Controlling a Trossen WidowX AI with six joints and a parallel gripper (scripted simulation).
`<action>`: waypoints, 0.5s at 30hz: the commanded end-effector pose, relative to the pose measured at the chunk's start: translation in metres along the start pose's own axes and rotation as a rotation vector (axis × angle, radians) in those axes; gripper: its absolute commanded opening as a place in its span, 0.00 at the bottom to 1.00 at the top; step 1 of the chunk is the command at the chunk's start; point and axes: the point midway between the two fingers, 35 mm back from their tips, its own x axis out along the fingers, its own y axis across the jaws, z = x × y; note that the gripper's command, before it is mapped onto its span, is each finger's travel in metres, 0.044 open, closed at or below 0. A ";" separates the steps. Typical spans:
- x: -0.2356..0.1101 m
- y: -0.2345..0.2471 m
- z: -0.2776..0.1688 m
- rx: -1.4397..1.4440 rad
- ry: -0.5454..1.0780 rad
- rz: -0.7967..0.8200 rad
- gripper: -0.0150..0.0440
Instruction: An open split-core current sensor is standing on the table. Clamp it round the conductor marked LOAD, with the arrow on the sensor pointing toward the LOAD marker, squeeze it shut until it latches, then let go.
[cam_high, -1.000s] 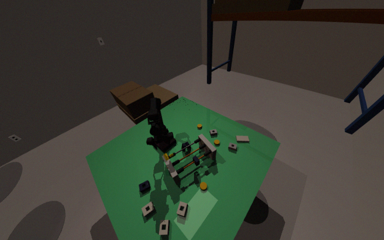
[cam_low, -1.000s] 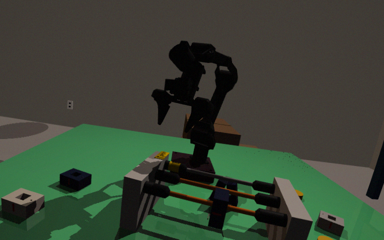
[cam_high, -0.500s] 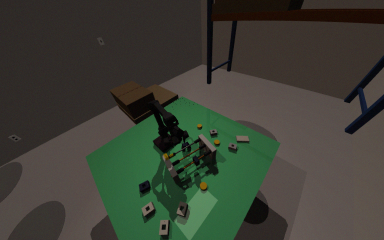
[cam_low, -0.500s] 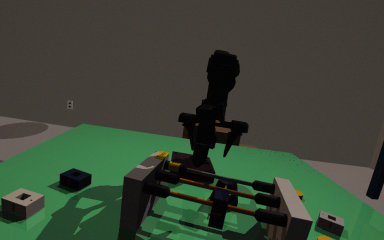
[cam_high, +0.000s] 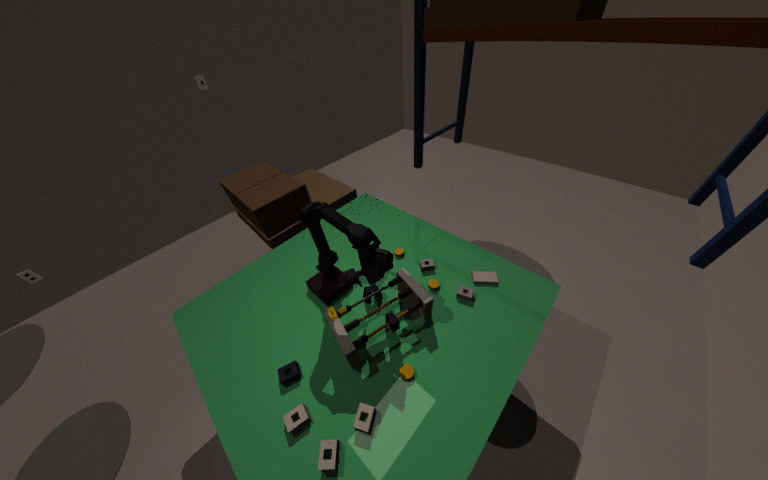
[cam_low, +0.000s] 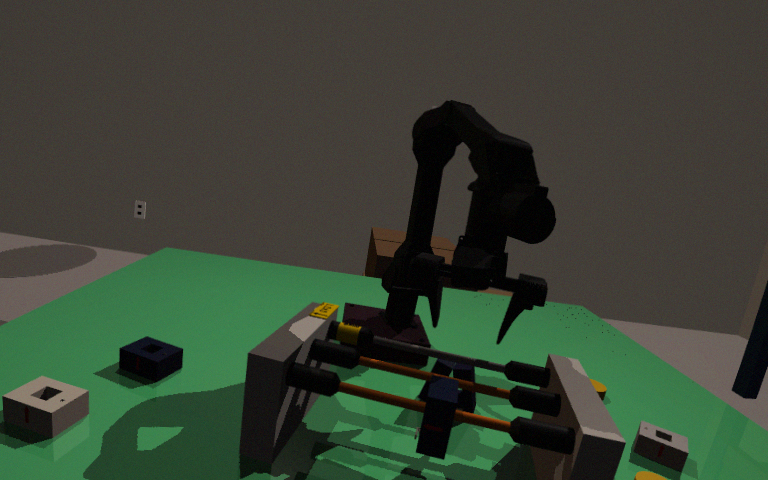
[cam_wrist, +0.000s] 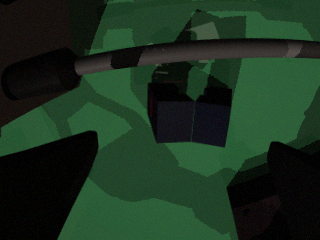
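Overhead, the wide-open, empty claw (cam_low: 471, 316) hovers above the navy sensor (cam_wrist: 191, 122).

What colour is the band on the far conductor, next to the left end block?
Yellow band, clearest in the exterior view.
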 end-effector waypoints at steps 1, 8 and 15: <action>0.007 0.000 0.000 0.006 0.004 -0.007 1.00; 0.018 0.001 0.000 0.006 0.004 -0.007 1.00; 0.030 0.001 0.000 0.006 0.004 -0.007 1.00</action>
